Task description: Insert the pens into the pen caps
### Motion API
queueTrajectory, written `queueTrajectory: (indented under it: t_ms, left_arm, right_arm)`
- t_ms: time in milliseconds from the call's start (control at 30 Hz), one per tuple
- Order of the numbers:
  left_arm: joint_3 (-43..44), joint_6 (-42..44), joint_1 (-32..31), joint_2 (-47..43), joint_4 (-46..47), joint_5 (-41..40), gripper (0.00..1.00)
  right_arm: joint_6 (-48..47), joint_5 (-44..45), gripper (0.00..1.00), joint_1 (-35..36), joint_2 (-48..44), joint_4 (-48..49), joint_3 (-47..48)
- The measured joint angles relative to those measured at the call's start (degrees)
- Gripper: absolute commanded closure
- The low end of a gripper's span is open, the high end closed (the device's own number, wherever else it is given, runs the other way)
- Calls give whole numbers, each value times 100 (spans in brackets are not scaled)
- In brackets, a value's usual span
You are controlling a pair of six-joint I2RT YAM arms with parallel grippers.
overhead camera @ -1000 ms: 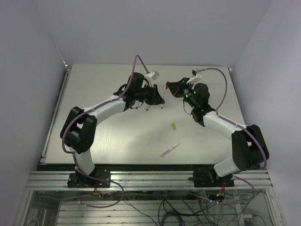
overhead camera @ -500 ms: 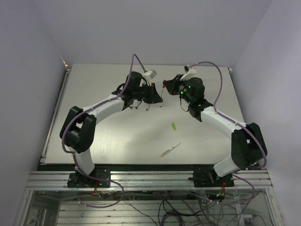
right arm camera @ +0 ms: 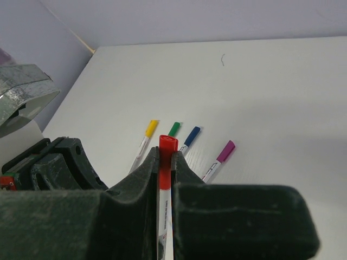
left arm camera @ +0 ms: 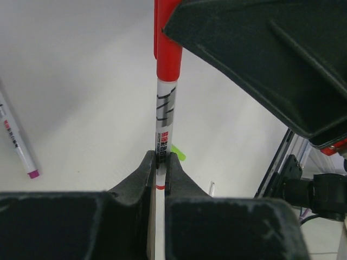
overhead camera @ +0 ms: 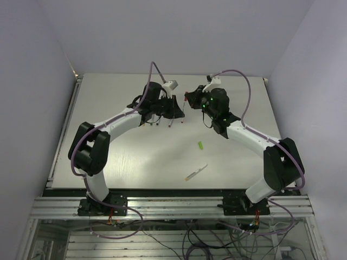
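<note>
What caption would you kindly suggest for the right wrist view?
Right gripper pinches the red cap; four capped pens lie beyond.

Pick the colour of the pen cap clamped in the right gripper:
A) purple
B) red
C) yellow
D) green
B: the right wrist view shows the right gripper shut on a red pen cap, with the cap's top poking up above the jaws.

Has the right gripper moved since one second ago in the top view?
Yes. Against the green cap on the table, the right gripper has shifted left and slightly toward the far edge.
</note>
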Motion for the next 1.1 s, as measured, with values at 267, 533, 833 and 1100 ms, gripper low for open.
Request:
queueTrajectory:
  t_ms: [267,533,833,1100]
  left_arm:
    - [-9,511,212,-81,-210,-544,93]
    - [-22,898,269,57,-841,-1174,93]
    - [1633,1360,273,1491,-2022,-1965,93]
    - [2291,1532,313,2282,-2643,-2396,93]
  right_arm:
    - [-111,535,47,186,17,-188,197]
    - [-365,1333,47,192,-682,42,157]
    - [-448,1982,49,192,-1180,-205,-264]
    - [-319,2197,49,190,-1294,-695,-702]
